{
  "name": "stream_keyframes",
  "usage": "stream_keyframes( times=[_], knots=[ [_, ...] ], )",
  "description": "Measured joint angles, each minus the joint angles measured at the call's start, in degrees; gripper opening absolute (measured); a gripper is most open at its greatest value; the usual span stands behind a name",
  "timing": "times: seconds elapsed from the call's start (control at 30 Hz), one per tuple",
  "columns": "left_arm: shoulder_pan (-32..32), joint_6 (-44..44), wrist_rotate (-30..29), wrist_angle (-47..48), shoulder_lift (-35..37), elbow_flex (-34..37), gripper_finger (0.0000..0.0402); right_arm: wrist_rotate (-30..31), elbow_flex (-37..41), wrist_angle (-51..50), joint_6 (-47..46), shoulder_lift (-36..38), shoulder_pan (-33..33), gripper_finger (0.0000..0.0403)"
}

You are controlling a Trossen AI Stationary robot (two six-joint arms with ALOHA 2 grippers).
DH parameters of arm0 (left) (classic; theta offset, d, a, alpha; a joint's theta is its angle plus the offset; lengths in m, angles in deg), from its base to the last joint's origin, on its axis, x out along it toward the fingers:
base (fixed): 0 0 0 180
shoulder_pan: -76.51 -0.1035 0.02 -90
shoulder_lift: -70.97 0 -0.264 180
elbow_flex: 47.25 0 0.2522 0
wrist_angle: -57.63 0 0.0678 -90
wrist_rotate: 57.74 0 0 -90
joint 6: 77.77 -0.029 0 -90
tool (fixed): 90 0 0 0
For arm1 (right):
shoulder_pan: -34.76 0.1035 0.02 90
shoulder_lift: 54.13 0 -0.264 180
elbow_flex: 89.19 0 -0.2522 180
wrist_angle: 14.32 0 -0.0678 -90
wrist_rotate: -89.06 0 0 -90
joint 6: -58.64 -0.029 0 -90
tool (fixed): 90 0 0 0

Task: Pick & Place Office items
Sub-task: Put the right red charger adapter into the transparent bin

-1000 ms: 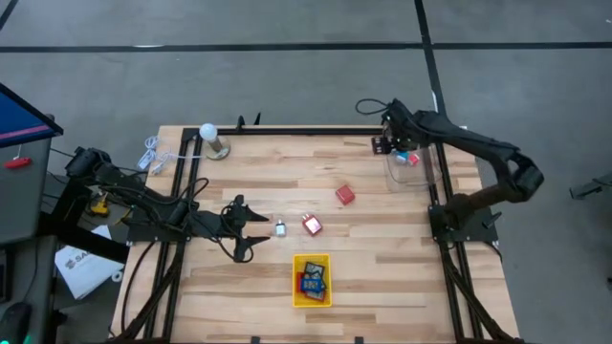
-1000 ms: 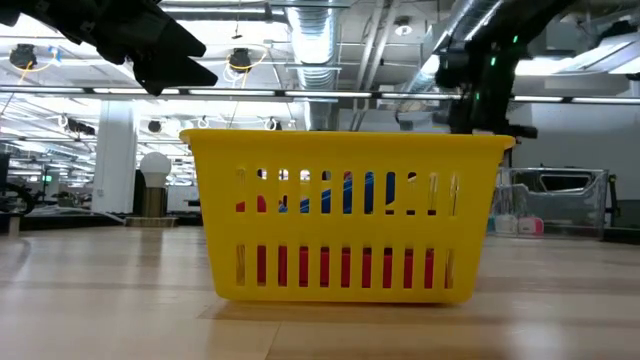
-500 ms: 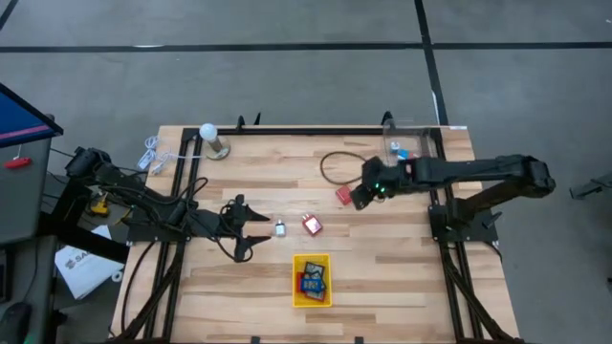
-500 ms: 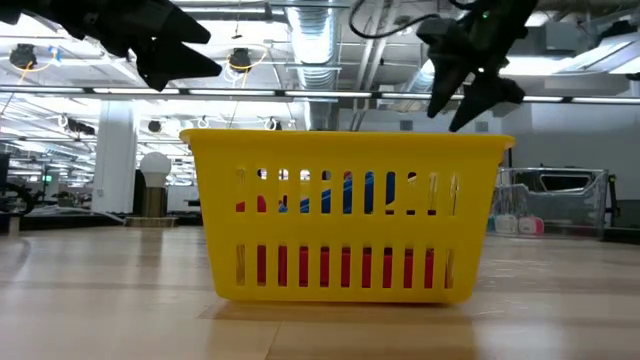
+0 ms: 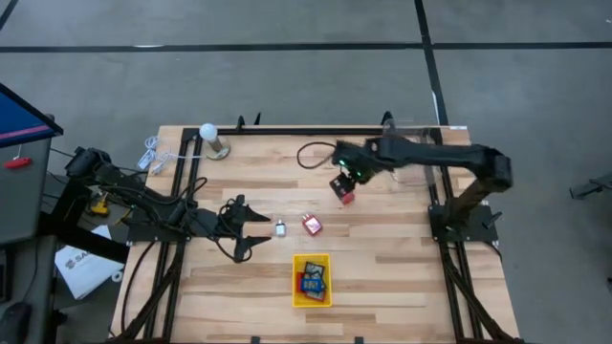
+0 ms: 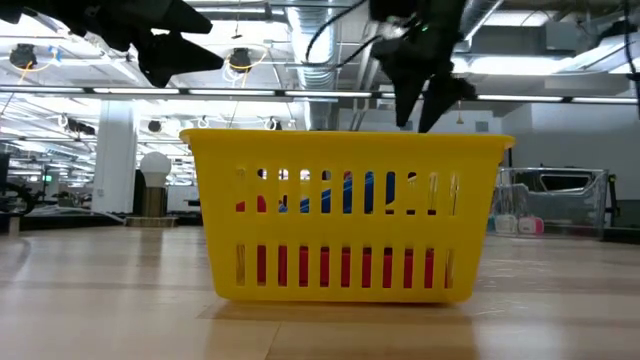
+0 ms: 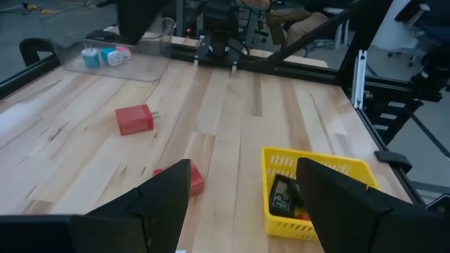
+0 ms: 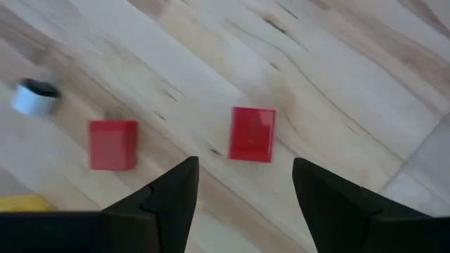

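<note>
Right gripper (image 8: pixel 242 200), fingers spread, hovers above red block (image 8: pixel 252 133), up-table from yellow tray (image 5: pixel 312 280); best to centre over it, descend straight, then close; left gripper (image 5: pixel 251 229) spread, waiting left of tray.

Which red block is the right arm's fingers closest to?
The red block farther from the yellow tray, right under the open right gripper. The other red block lies nearer the tray.

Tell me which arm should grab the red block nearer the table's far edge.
Right. Its open claw hovers directly over that red block, fingers straddling it in the right wrist view. The left claw waits farther off.
</note>
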Motion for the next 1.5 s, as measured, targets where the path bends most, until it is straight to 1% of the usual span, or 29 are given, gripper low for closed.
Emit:
stream_keyframes(
  times=[0.1,0.2,0.3,0.43,0.5,0.6,0.87,1.1,1.3,1.5],
  knots=[
    [0.00,-0.04,0.60,0.01,0.00,0.00,0.0255,-2.14,-6.80,-7.05,4.00,-6.49,-2.70,0.0223],
    [0.00,-0.06,0.64,0.06,0.00,0.00,0.0255,-3.66,-10.65,-10.58,7.57,-11.93,-4.12,0.0223],
    [0.07,-0.06,0.71,0.19,0.00,0.00,0.0255,-4.02,-11.08,-10.90,9.20,-15.82,-4.28,0.0227],
    [0.95,0.07,1.08,0.17,0.00,0.00,0.0255,-4.03,-11.00,-9.95,8.15,-18.74,-4.07,0.0239],
    [1.25,0.07,1.08,0.15,0.00,0.00,0.0255,-4.12,-10.62,-6.50,7.06,-19.09,-3.66,0.0245],
    [1.66,0.08,1.07,0.01,0.00,0.00,0.0255,-6.55,-9.82,-2.50,5.93,-19.09,-3.30,0.0252],
    [2.60,0.14,1.07,-0.02,0.00,0.00,0.0255,-6.37,-9.43,-3.61,3.84,-19.09,-3.34,0.0255],
    [3.76,0.31,1.06,-0.38,0.00,0.00,0.0255,-6.38,-4.02,-2.72,1.46,-19.11,-3.78,0.0256],
    [3.78,0.33,1.06,-0.49,0.00,0.00,0.0255,-6.65,-1.33,1.70,1.31,-18.91,-3.34,0.0256],
    [3.78,0.35,1.06,-0.49,0.00,0.00,0.0255,-7.66,2.49,5.12,1.05,-18.88,-5.16,0.0256]
  ],
)
